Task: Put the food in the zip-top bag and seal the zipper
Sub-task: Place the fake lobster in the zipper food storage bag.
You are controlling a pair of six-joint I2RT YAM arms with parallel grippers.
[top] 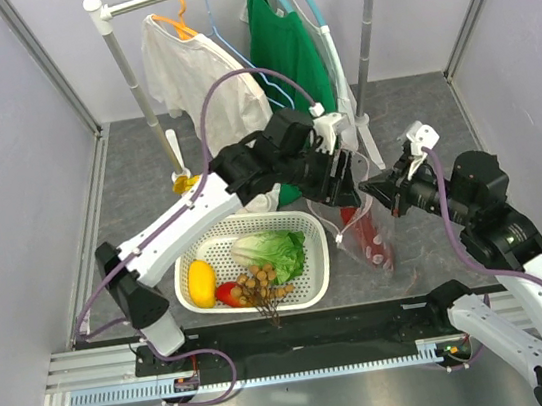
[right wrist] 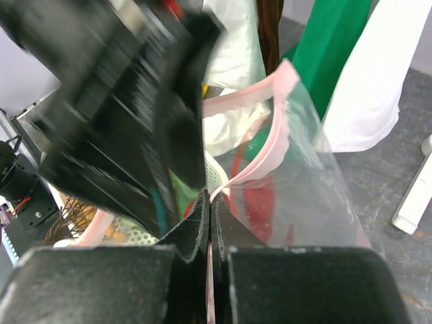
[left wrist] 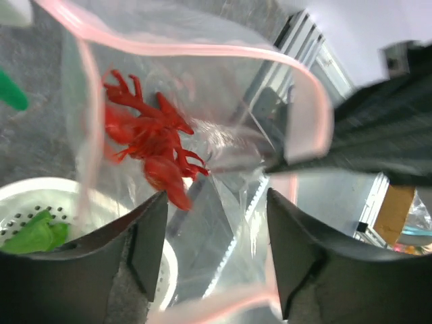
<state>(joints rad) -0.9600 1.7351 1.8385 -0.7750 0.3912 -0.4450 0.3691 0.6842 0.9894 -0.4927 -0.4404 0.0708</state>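
Note:
The clear zip-top bag hangs open beside the basket, and the red lobster lies inside it. The pink zipper loops around the open mouth. My left gripper hovers just over that mouth, open, nothing between its fingers. My right gripper is shut on the zipper edge and holds the bag up. In the basket lie green lettuce, a yellow fruit, a red-yellow piece and the brown longan bunch.
The white perforated basket sits in front of the left arm. Behind it a clothes rack carries a white shirt and a green shirt. A small yellow item lies by the rack's left post.

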